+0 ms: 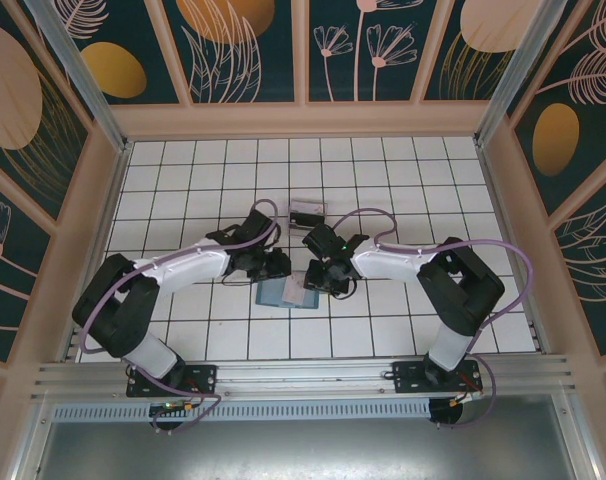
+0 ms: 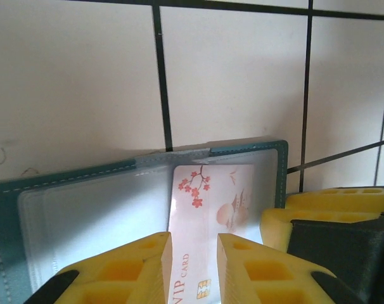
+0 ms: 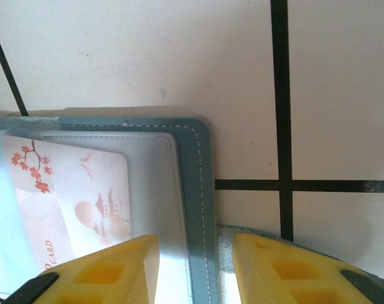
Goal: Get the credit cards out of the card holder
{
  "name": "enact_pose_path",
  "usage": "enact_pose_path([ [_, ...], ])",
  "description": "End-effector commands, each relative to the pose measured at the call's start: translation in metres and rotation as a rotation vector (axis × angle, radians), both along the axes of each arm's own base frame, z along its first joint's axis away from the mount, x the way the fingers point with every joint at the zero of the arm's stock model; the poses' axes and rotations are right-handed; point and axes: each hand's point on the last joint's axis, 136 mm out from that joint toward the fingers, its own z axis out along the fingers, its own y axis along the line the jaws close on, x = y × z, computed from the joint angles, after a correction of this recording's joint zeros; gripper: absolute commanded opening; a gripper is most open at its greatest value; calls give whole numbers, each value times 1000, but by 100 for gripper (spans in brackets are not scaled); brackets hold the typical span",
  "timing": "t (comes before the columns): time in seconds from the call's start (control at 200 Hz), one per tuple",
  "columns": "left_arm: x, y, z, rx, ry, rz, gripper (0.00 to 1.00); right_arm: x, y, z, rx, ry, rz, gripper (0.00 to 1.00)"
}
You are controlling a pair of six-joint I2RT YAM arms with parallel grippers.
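So that the card holder [image 1: 278, 293] may be steadied on the tiles [image 1: 183, 200], its edge is straddled by the parted right gripper [image 3: 195, 266], a sleeved credit card [image 2: 211, 202] by the parted left gripper [image 2: 193, 266].

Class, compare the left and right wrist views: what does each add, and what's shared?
Left wrist: the left gripper astride the gold chip of the pale pink blossom-printed credit card, plus a second clear plastic sleeve. Right wrist: the right gripper astride the stitched edge of the flat teal card holder. Both: that card sleeved in that holder, on white tiles.
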Motion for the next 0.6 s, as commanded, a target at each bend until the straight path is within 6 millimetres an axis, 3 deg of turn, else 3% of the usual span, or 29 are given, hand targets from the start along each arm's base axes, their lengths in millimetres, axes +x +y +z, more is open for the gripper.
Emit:
enact_pose_path([
  [0.0,2,-13,15,-151,9,-5,27,-5,-11,-7,-44,17,-23,40],
  [0.355,-6,8,-20,-18,58,-2,16,3,-2,-2,-50,0,-21,52],
  [0.596,-11,25,-39,85,73,-8,11,2,-3,-13,-135,6,-2,57],
])
